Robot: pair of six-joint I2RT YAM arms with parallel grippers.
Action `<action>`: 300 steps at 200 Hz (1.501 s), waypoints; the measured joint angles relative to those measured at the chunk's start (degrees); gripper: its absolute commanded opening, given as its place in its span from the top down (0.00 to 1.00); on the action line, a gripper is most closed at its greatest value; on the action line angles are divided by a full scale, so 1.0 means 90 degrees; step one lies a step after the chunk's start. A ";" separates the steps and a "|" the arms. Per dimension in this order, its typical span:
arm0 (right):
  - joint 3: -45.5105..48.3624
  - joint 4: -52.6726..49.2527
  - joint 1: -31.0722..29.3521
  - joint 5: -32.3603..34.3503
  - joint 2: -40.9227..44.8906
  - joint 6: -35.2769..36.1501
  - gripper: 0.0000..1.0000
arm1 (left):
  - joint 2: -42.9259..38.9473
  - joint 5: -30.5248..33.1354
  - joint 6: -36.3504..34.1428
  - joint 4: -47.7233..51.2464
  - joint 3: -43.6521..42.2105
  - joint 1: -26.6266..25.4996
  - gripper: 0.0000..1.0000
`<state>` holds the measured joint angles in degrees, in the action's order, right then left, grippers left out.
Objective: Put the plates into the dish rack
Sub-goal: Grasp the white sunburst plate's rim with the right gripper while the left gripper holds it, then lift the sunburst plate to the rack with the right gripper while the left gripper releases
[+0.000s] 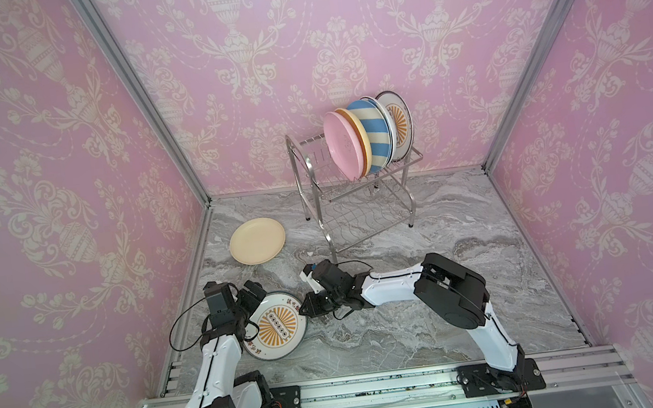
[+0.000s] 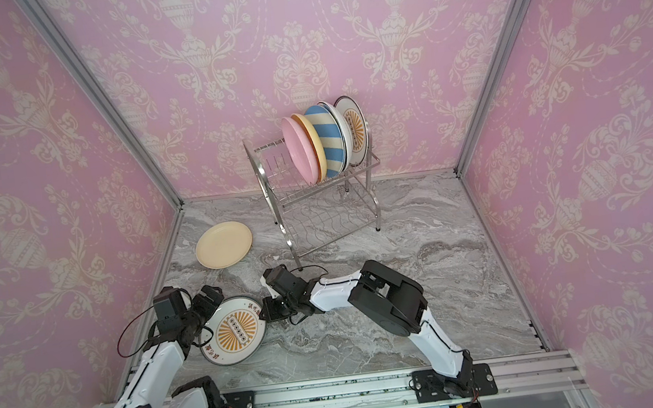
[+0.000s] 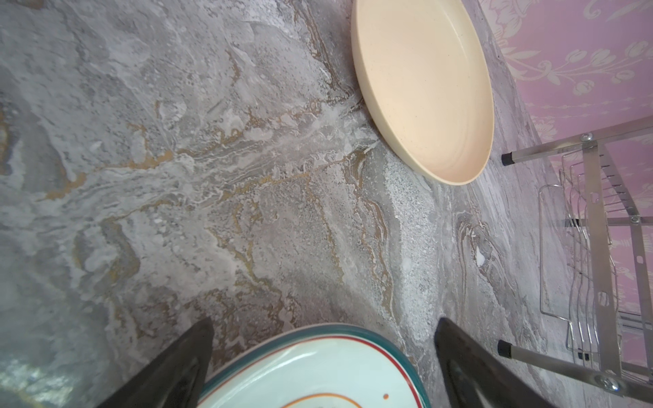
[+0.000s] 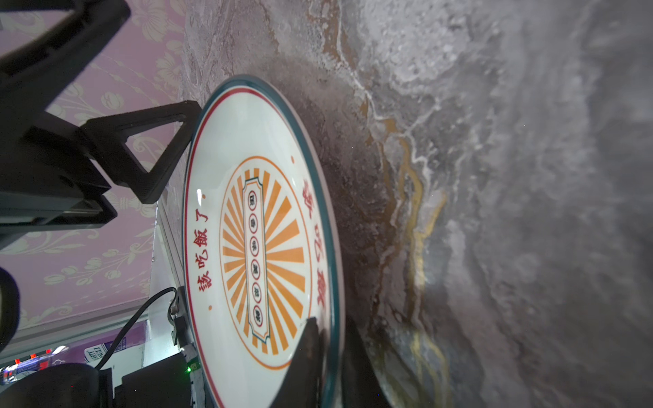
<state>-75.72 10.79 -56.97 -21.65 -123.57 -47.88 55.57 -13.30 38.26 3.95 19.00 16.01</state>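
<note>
**Sunburst plate pinched at the rim**

The sunburst plate [image 1: 274, 330] sits on the table [image 1: 412, 308] at the front left, well apart from the dish rack [image 1: 365, 225]. The right gripper [image 4: 328, 353] is clamped on its rim, probably for lifting. The left gripper [image 3: 324, 319], jaws apart, straddles the opposite edge, seemingly as a stop.

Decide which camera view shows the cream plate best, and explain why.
A top view: the cream plate lies whole and flat on the table, left of the rack; both top views show this. The left wrist view shows it closer but cropped at the frame edge. The right wrist view misses it.
</note>
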 measured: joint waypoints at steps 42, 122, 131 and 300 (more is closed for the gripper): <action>-0.0012 0.0032 0.0029 0.0000 0.0095 -0.0114 1.00 | -0.0175 -0.0063 -0.0007 0.0046 0.0000 0.0000 0.01; -0.0289 -0.1571 0.0024 0.1175 0.0874 0.0588 1.00 | -0.0712 -0.0155 -0.0155 0.0583 0.0342 0.0000 0.01; -0.0321 -0.1906 0.0024 0.1460 0.1098 0.0767 1.00 | -0.0731 -0.0155 -0.0185 0.0685 0.0568 0.0000 0.01; -0.1778 -0.6198 -0.0155 0.6035 0.6147 0.3565 1.00 | 0.1095 -0.0916 -0.1154 0.0061 0.4133 -0.1494 0.01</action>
<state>-91.72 -44.99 -58.37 32.67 -68.25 -15.79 65.43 -21.54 27.88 4.49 56.21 2.57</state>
